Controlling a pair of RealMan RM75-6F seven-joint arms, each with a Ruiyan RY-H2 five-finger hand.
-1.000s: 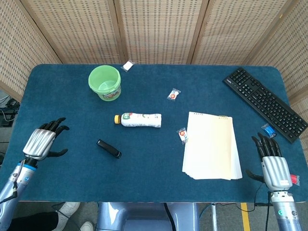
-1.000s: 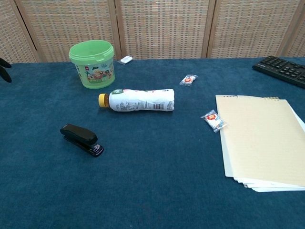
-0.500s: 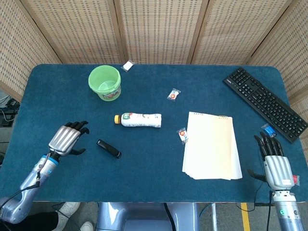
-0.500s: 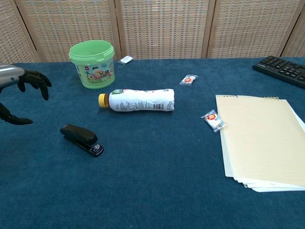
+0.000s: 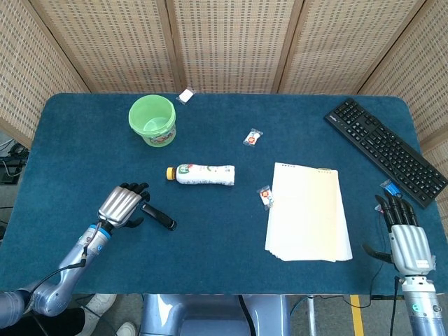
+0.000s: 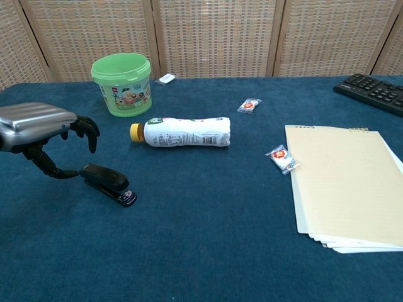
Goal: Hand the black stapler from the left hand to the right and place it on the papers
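The black stapler [image 5: 159, 217] [image 6: 108, 184] lies flat on the blue cloth, left of the middle. My left hand [image 5: 122, 205] [image 6: 39, 128] hovers right beside its left end, fingers curved and apart, thumb low by the stapler's end, holding nothing. The stack of pale papers [image 5: 308, 211] [image 6: 346, 182] lies on the right part of the table. My right hand [image 5: 407, 239] hovers open near the table's front right corner, right of the papers; the chest view does not show it.
A white bottle [image 5: 203, 174] [image 6: 184, 132] lies on its side behind the stapler. A green bucket [image 5: 152, 120] [image 6: 122, 83] stands at the back left. A black keyboard [image 5: 383, 149] sits at the back right. Small candy wrappers [image 5: 265, 197] [image 5: 253, 137] lie near the papers.
My left hand has swept rightward across the table, from the left edge to right beside the stapler. The right hand has barely shifted. The stapler has not moved.
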